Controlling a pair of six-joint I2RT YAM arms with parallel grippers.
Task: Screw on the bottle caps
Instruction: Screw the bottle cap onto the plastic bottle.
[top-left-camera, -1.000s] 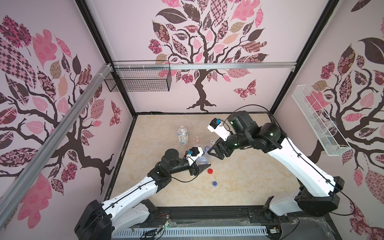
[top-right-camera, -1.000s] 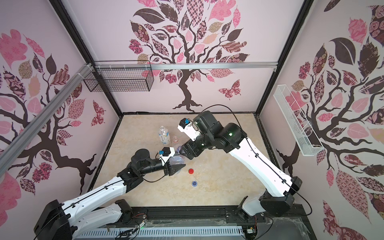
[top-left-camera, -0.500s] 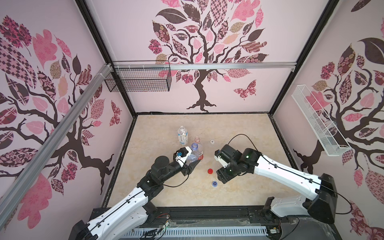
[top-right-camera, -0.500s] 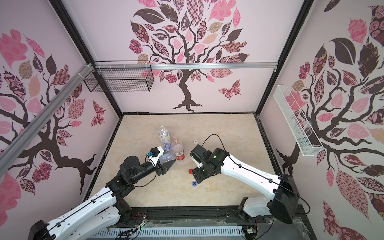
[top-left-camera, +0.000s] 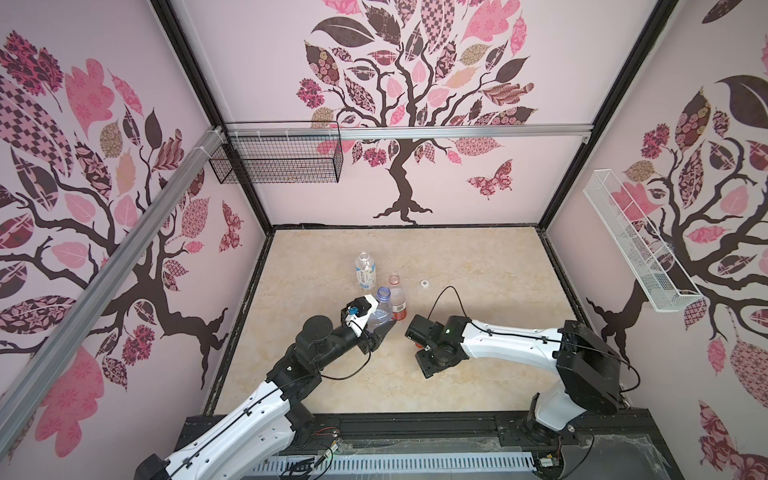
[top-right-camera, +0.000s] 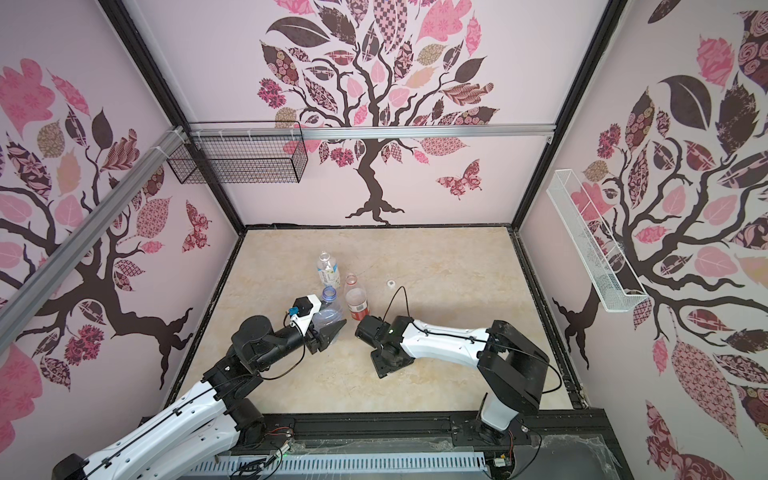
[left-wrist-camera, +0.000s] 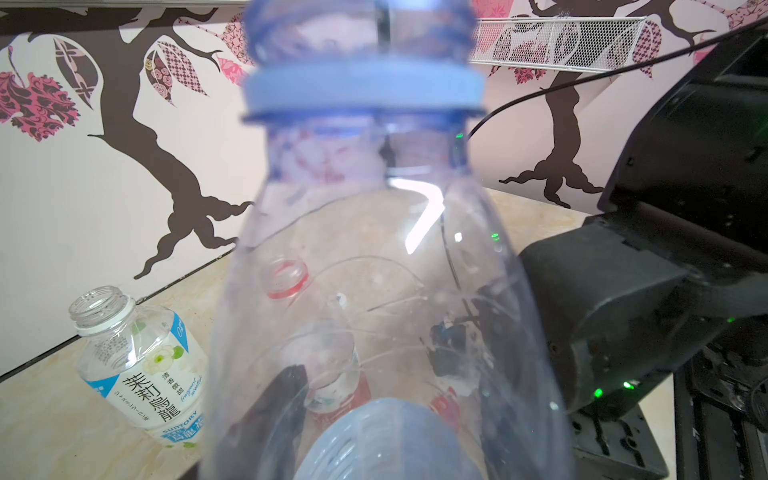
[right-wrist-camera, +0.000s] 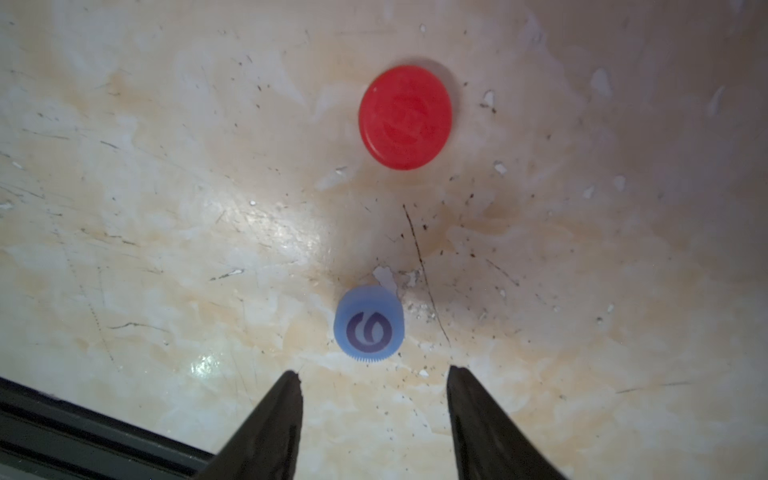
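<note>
My left gripper (top-left-camera: 380, 328) is shut on the lower body of the squat bluish bottle (top-left-camera: 383, 305), which stands upright with its neck open and fills the left wrist view (left-wrist-camera: 374, 249). Just behind it stand the red-labelled bottle (top-left-camera: 398, 300) and the shorter white-green labelled bottle (top-left-camera: 365, 271), both uncapped. My right gripper (right-wrist-camera: 375, 371) points down at the table, open and holding nothing. The blue cap (right-wrist-camera: 368, 326) lies just beyond its fingertips, and the red cap (right-wrist-camera: 405, 117) lies farther on. The white cap (top-left-camera: 424, 284) lies alone behind the right arm.
The right wrist (top-left-camera: 434, 349) hangs low over the table and hides the blue cap in both top views. A black frame rail (right-wrist-camera: 62, 432) runs along the table's front edge near the right gripper. A cable (top-left-camera: 446, 293) arches above the right wrist.
The right arm has swung down from beside the bluish bottle's neck to low over the caps, and its jaws have narrowed. The left gripper has shifted the bottle slightly back and left.
</note>
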